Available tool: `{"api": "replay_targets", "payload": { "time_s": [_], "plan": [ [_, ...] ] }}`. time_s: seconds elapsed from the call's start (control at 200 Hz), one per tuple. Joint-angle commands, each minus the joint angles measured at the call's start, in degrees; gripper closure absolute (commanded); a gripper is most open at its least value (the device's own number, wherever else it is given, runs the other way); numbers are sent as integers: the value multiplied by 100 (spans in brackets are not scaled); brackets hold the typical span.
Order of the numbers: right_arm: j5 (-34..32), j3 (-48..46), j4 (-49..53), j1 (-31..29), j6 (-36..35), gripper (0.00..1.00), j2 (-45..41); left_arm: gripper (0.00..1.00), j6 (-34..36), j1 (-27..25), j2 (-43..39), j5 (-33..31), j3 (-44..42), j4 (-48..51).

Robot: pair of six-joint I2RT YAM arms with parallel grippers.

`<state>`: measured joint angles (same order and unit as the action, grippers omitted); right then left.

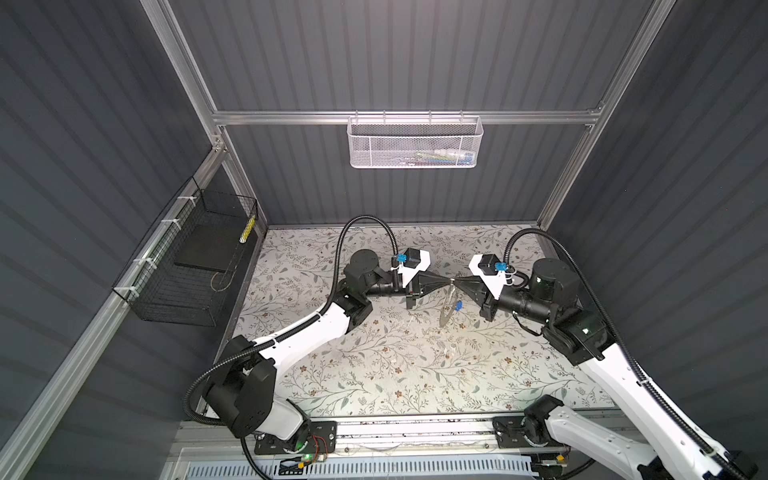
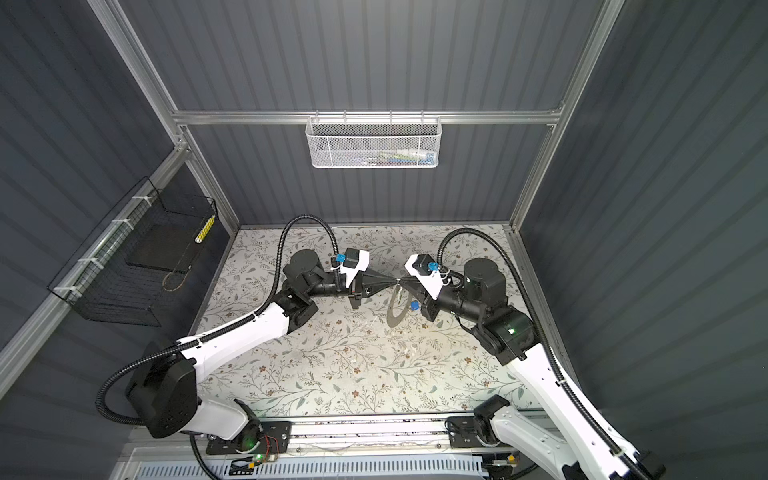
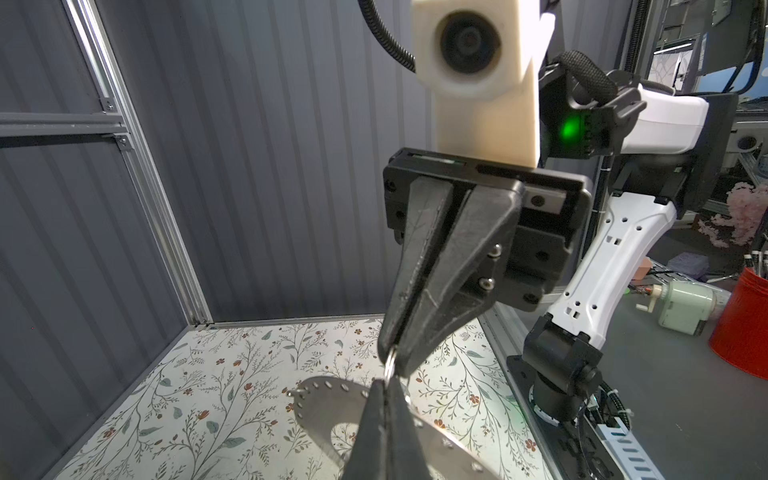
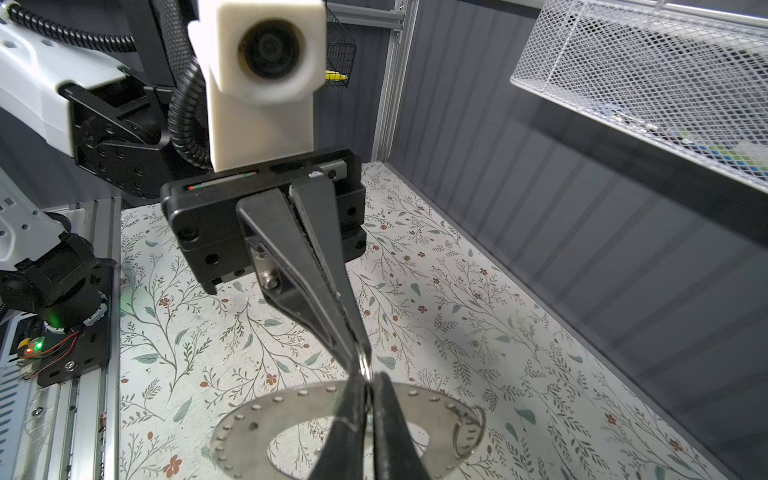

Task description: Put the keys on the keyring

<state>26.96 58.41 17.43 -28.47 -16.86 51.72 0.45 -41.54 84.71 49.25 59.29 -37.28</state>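
Above the middle of the table my left gripper (image 1: pixel 449 283) and right gripper (image 1: pixel 455 283) meet tip to tip. Both are shut on a small wire split ring (image 3: pixel 390 365), which also shows in the right wrist view (image 4: pixel 365 368). The keyring (image 1: pixel 446 311), a wide flat grey ring with small holes round its rim, hangs below that pinch, clear of the table. It shows flat in both wrist views (image 3: pixel 324 399) (image 4: pixel 266 415). A blue-headed key (image 1: pixel 457 307) hangs at the keyring's right side in both top views (image 2: pixel 414 306). Another small split ring (image 4: pixel 469 432) sits on the keyring's rim.
A white mesh basket (image 1: pixel 413 143) hangs on the back wall. A black wire basket (image 1: pixel 187 270) is fixed to the left wall. The floral table cover (image 1: pixel 374 365) spreads under both arms, with the arms' base rail (image 1: pixel 415 432) along the front edge.
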Motion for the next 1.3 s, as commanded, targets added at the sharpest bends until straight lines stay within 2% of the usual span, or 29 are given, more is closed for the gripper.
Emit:
{"api": "replay_targets", "payload": {
  "time_s": [0.0,0.085,0.36,0.55,0.88,0.955,1.015,1.1,1.171,1.296],
  "plan": [
    [50,65,-35,30,42,85,-13,100,129,16,-157,163,109,-60],
    [2,56,-14,28,43,82,-21,100,135,22,-171,180,92,-87],
    [46,47,41,43,52,85,4,100,117,21,-188,183,95,-138],
    [84,47,76,61,52,84,13,100,122,15,-180,203,118,-139],
    [241,78,85,61,-1,98,22,100,250,15,-98,244,250,145],
    [233,89,141,74,-15,100,13,100,545,15,-125,222,347,587],
    [214,112,233,78,-36,100,4,84,1032,14,-193,150,500,1266],
    [187,160,443,79,-79,100,-4,73,2024,14,-308,-92,830,2568],
    [181,225,718,87,-119,100,11,73,2774,15,-367,-318,1119,3625],
    [213,490,1333,89,-214,100,163,72,3585,6,-367,-604,1502,4657]
  ]
}}
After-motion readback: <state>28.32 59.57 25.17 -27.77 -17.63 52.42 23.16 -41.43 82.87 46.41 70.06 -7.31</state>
